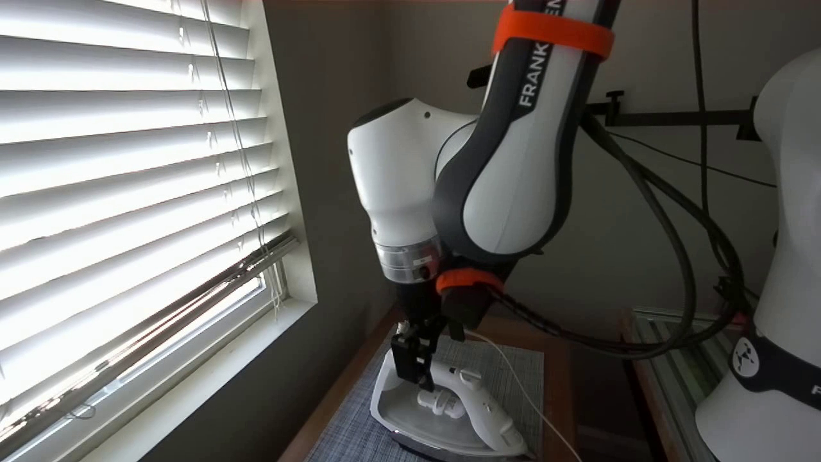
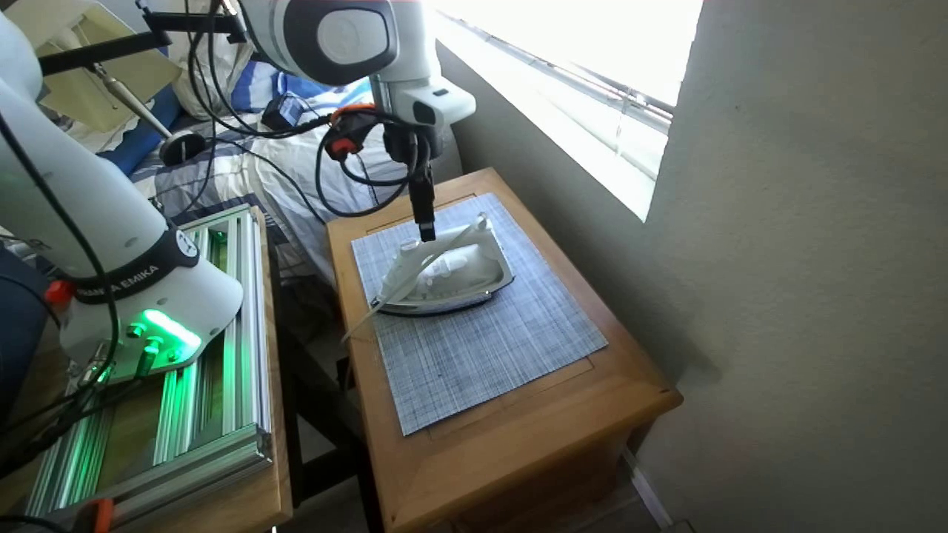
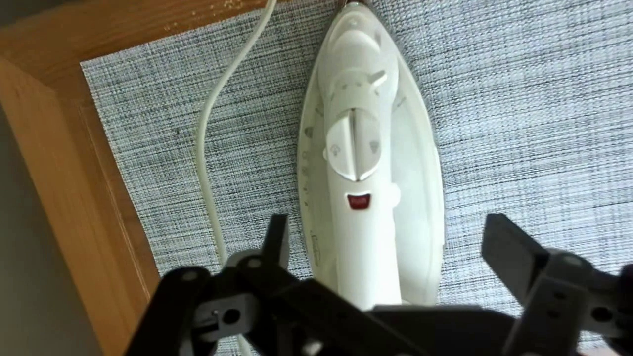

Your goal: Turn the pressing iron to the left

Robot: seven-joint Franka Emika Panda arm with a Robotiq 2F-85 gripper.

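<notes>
A home, with bed [image 2: 255,181] and blinds [image 1: 128,157].

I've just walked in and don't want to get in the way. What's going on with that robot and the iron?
A robot arm is at work on a white iron, which it is meant to turn to the left. Its gripper is open over the iron, jaws wide apart, holding nothing. The iron sits on a greyish placemat on a wooden table; in the wrist view a white cord runs beside it. Whether it has been turned yet, I can't tell.
</notes>
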